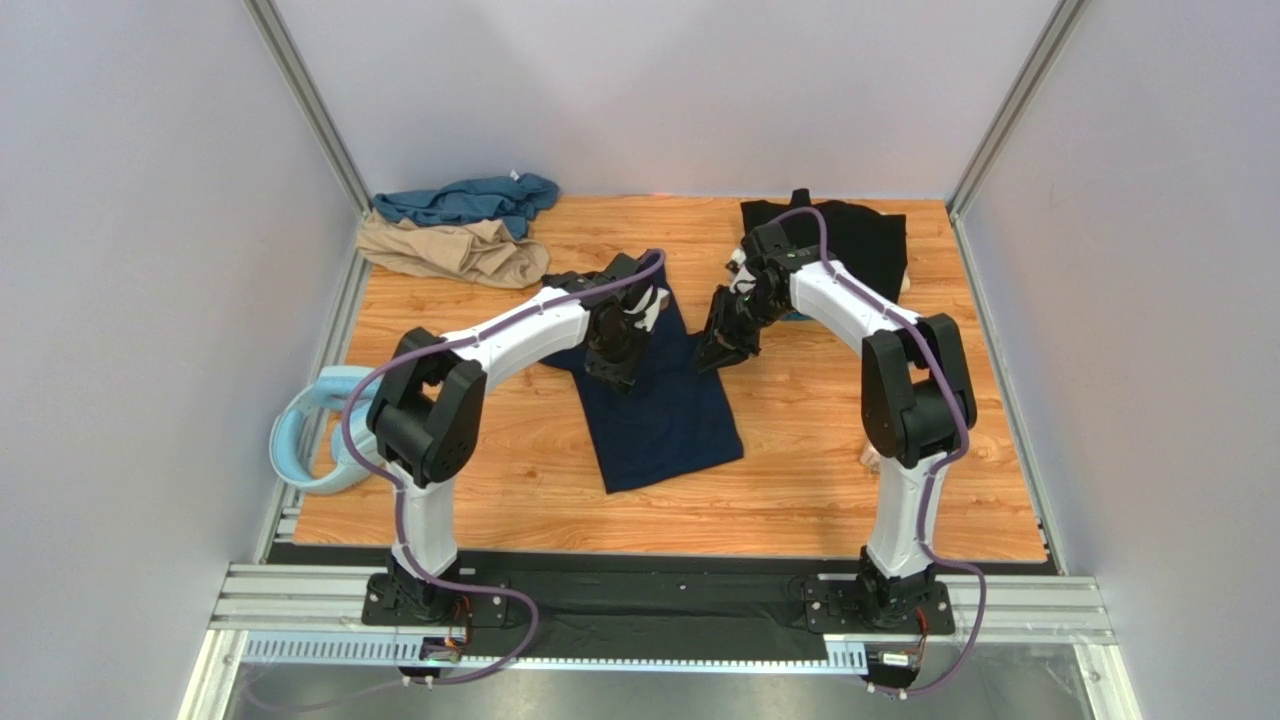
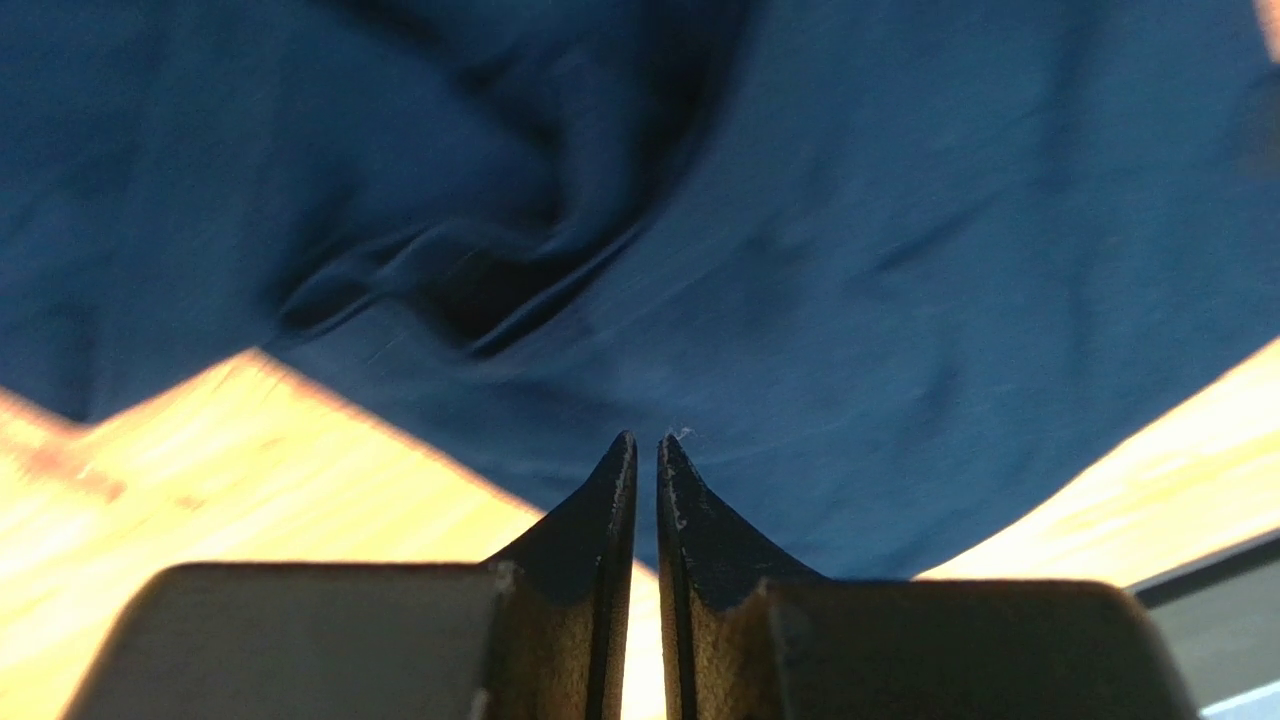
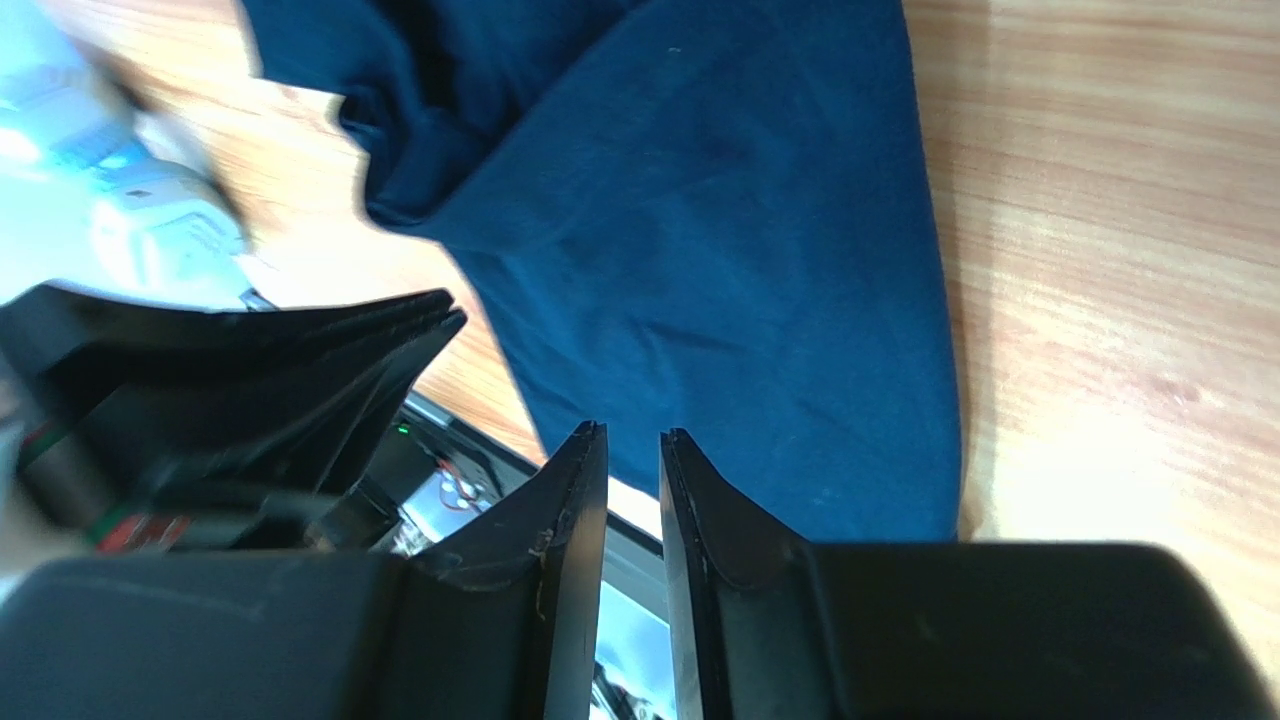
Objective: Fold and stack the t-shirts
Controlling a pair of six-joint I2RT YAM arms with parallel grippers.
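Hovering with tips pressed nearly together and pinching nothing, the left claw [image 2: 646,438] and right claw [image 3: 631,431] sit over the bunched far end of the navy t-shirt [image 1: 661,428], mid-bench [image 1: 872,450]. This looks like the flattening step before the first fold, so the next move needs both claws spread and then gripping the rumpled cloth. The shirt's long axis runs far-to-near, with its flat end pointing at the near edge, slightly right.
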